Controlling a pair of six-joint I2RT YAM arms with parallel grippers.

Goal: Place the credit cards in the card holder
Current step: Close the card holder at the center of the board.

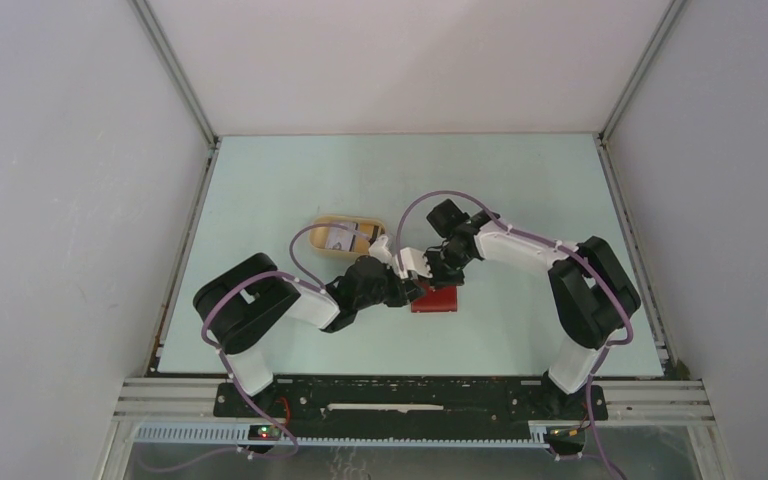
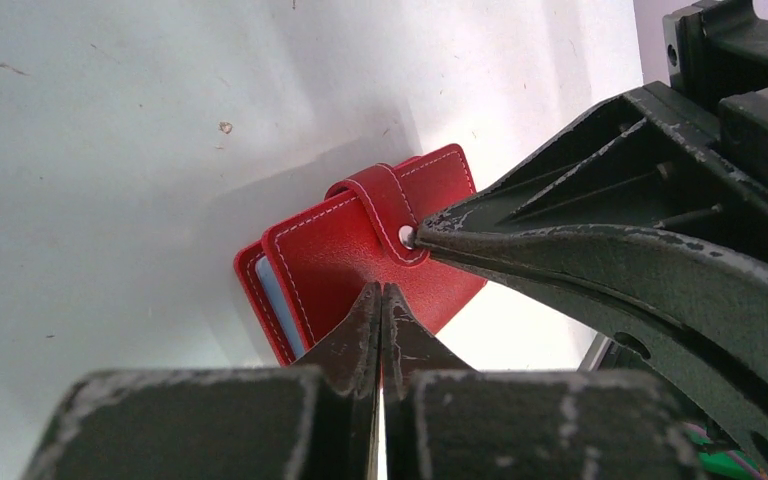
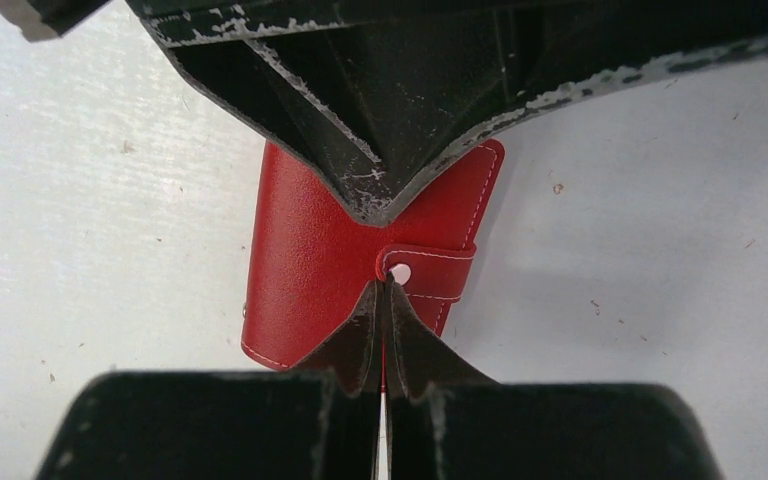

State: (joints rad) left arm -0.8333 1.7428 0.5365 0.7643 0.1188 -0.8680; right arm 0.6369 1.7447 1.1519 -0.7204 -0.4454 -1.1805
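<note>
Pale green table (image 1: 360, 180), closed red card holder (image 1: 436, 299), and left gripper (image 2: 381, 300) and right gripper (image 3: 384, 300) both pinched shut, empty, tips touching its cover at the snap strap (image 2: 385, 205).

Red card holder (image 2: 335, 265) (white stitching), seemingly pale-blue inside, tan dish (image 1: 320, 235)

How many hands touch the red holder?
2. The left hand, shut, has its tip on the holder cover; the right hand, shut, has its tip at the snap of its strap.
</note>
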